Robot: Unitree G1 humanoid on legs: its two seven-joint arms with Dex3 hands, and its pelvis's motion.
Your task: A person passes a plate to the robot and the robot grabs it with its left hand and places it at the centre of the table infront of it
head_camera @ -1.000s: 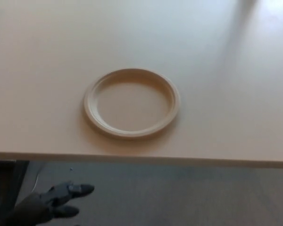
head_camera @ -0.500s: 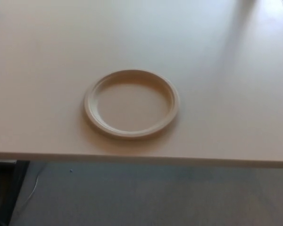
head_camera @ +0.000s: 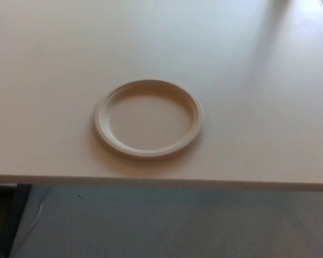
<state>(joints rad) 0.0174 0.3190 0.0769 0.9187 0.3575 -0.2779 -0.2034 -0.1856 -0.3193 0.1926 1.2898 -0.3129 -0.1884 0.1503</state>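
Neither hand showed in your head view, so you could not tell how their fingers stood. Nearest you lay grey floor [head_camera: 177, 226], with a dark table leg [head_camera: 5, 215] at the lower left. Past the front edge, the pale table [head_camera: 43, 80] filled the rest of your view. Your plate [head_camera: 148, 119] sat flat on it, near that edge and about midway across, with nothing touching it.
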